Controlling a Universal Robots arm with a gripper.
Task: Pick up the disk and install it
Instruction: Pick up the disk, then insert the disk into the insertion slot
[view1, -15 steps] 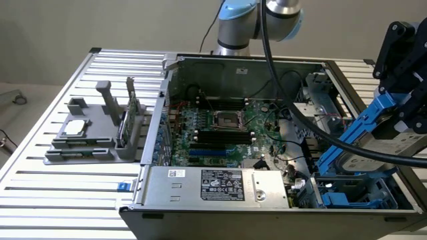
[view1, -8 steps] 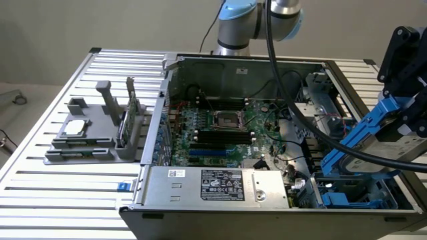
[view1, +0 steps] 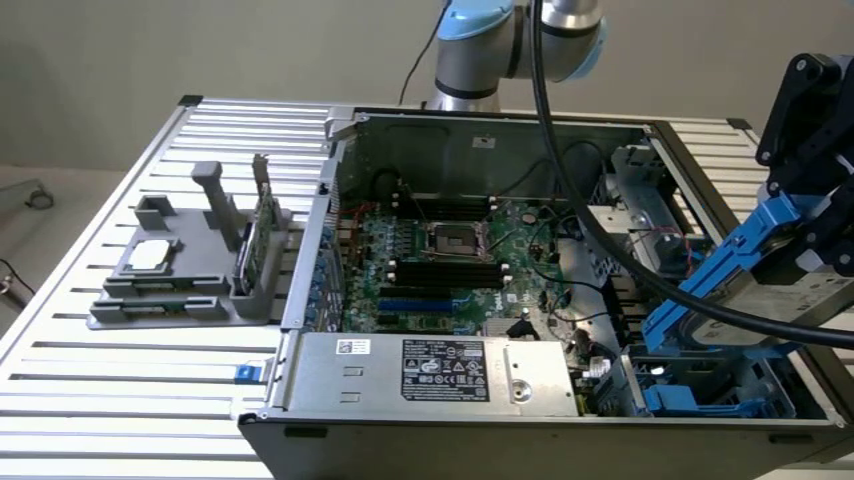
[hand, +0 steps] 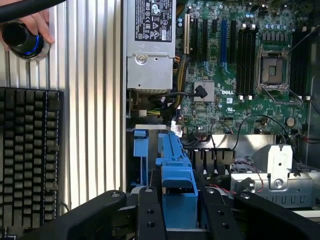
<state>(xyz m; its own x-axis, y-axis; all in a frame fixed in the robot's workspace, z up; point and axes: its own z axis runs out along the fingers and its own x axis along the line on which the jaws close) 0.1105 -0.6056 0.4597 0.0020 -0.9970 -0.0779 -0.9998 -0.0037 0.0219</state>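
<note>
Exterior view: the gripper (view1: 811, 250) hangs at three o'clock of the picture, its black fingers closed on the disk (view1: 801, 292), a silver-grey drive in a blue frame. The disk is held tilted over the open computer case (view1: 481, 128), above the blue cage (view1: 714, 392) at the case's five o'clock corner; whether it touches the cage cannot be told. A black cable (view1: 550, 150) curves across the case. The motherboard (view1: 447, 265) lies at the centre, the power supply (view1: 441, 372) at six o'clock. At nine o'clock, on the slatted table (view1: 120, 400), stands a grey holder (view1: 167, 290), well apart from the disk. Wrist view: two fingers (hand: 149, 215) clamp the blue frame of the disk (hand: 179, 195) from either side, with the motherboard beyond. A keyboard (hand: 30, 160) lies on the table beside the case, and a person's hand (hand: 40, 22) touches a black knob (hand: 20, 37).
</note>
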